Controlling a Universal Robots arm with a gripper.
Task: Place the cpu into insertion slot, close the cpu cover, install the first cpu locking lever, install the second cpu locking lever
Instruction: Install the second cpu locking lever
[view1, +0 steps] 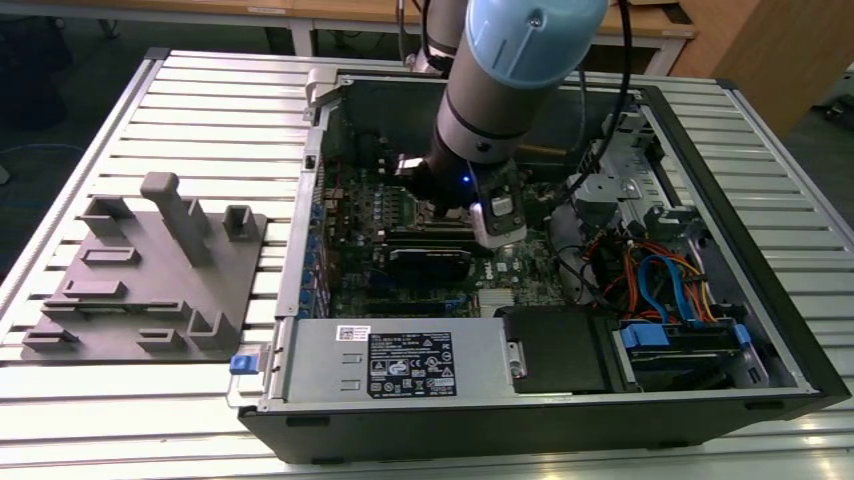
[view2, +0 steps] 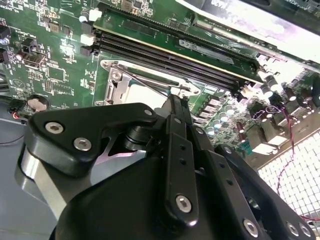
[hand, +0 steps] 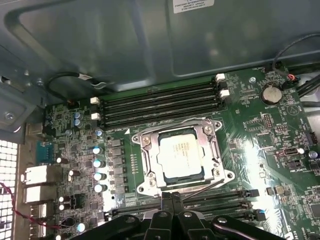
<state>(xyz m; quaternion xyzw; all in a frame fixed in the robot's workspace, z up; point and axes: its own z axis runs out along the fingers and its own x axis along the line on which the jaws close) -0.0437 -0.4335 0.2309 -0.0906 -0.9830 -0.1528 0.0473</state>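
First wrist view gives us the clearest read of the work: the cpu (hand: 181, 152) lies flat in the insertion slot (hand: 159, 172), its silver-tan top showing through the window of the cpu cover (hand: 212, 150), which we judge to be folded down over it. A thin wire locking lever (hand: 207, 186) runs along the near edge of the socket, just beside our gripper (hand: 171, 199), whose two black fingertips (hand: 166, 202) stand pressed together with no gap between them and nothing held.

Second wrist view shows the same closed tips of the gripper (view2: 176, 100) down at the socket frame, touching or almost touching a locking lever (view2: 145, 80) that slants across the edge of the cpu cover (view2: 116, 82); we cannot tell whether there is real contact. The memory slots (view2: 170, 57) lie just beyond.

From the exterior view we see the arm reaching down into the open computer case (view1: 747, 300), with the gripper (view1: 454, 212) low over the motherboard (view1: 350, 262).

We judge placing and covering as done, and the step in hand as the first lever. Whether that lever is already hooked we cannot tell. Seating it calls for a steady downward and sideways push with the closed tips, keeping them on the wire so they do not slip onto the board.
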